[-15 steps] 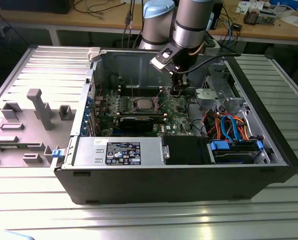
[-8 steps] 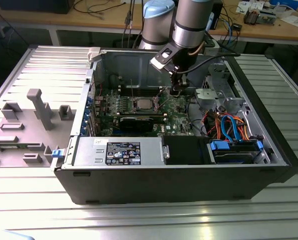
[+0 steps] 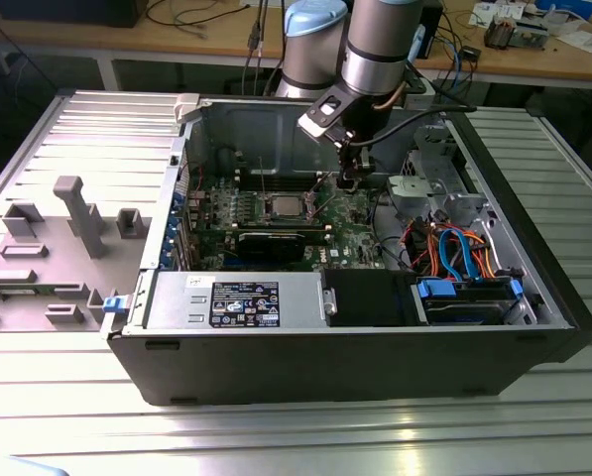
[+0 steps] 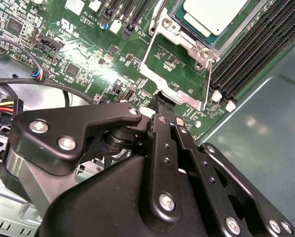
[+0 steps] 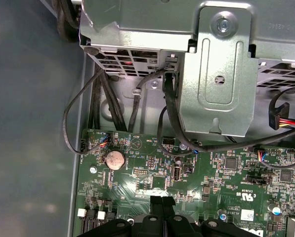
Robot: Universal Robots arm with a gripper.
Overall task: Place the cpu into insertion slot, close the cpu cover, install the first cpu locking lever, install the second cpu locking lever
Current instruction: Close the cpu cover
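The cpu (image 4: pixel 214 15) already sits in the insertion slot (image 4: pixel 179 37), on the exterior view's left of the gripper (image 4: pixel 163 102). The cpu cover (image 4: pixel 187 98) lies open, and the gripper's fingers (image 5: pixel 157 203), pressed together, seem to touch its free edge. Closing it and both locking levers are left.

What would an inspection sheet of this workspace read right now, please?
Surface: ribbed metal table carrying the open computer case.
Job's things: the cpu sits in the insertion slot; the cpu cover lies swung open beside it, with green board showing through its middle.
Clutter: grey moulded fixtures at the exterior view's left.
Grippers: the gripper is low over the board, at the cover's edge.
Cables: orange and blue cables inside the case; black cables by the metal drive cage.
Surroundings: wooden bench behind.
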